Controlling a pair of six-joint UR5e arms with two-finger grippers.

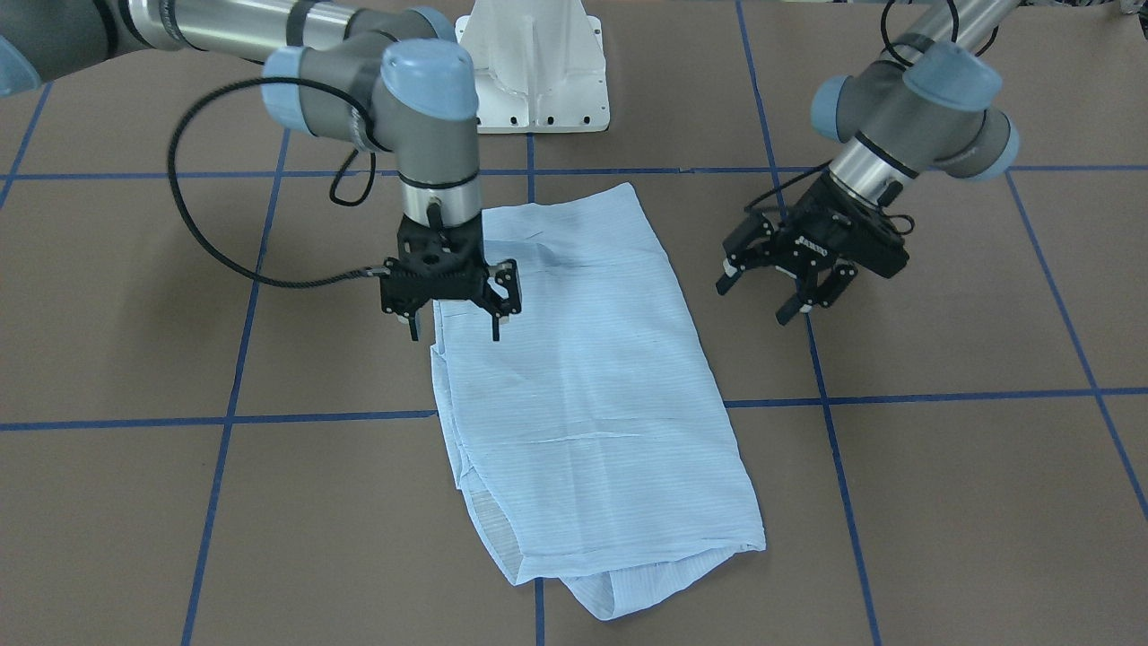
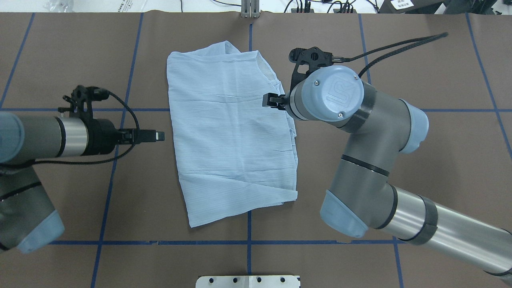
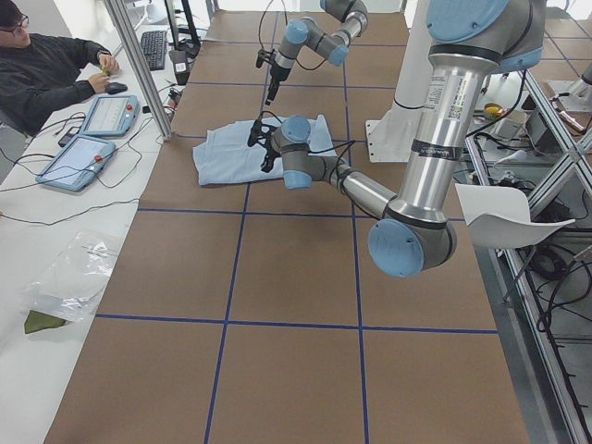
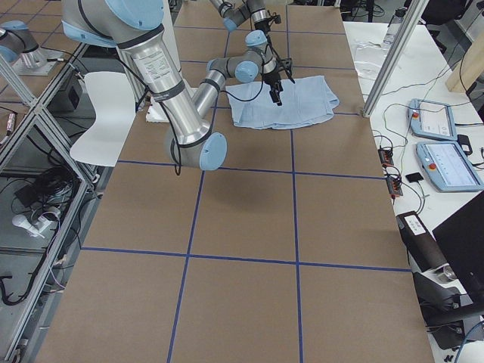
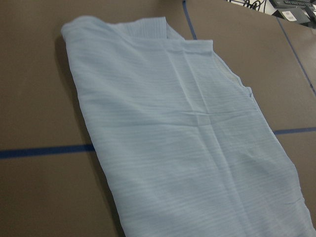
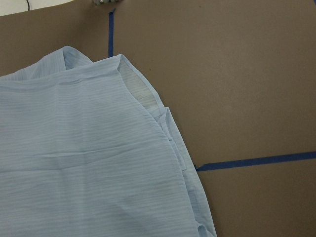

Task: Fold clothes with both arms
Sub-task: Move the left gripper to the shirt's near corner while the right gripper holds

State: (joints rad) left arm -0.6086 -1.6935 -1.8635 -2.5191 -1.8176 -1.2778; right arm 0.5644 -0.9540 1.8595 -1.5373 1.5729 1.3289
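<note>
Light-blue striped shirt lies flat mid-worktop, already folded into a long narrow panel. The sleeves don't show and are presumably tucked inside. Its long axis runs from the robot's base out toward the operators' side, skewed a bit off the blue tape grid. At the far end an under-layer pokes out past the top layer, so that end is untidy.

Right gripper points down at a tilt over the shirt's right long edge, nearer the base end. Jaws are wide and hold nothing. They straddle the edge, one fingertip over cloth and the other over bare worktop. Can't tell if the tips touch the fabric or hang just above it.

Left gripper is off the cloth, beside the left long edge and clearly apart from it. It is tilted toward the shirt, jaws also wide and empty. Its wrist view shows only the shirt, no jaws.

The right arm is the nearer one, already on its edge. The shirt lies inboard of the left jaws, across a strip of bare worktop.

Judgement: a grasp is being set up. A next fold would likely go across the long axis, so both arms need matching grips on opposite long edges. The left has to close that gap first.
</note>
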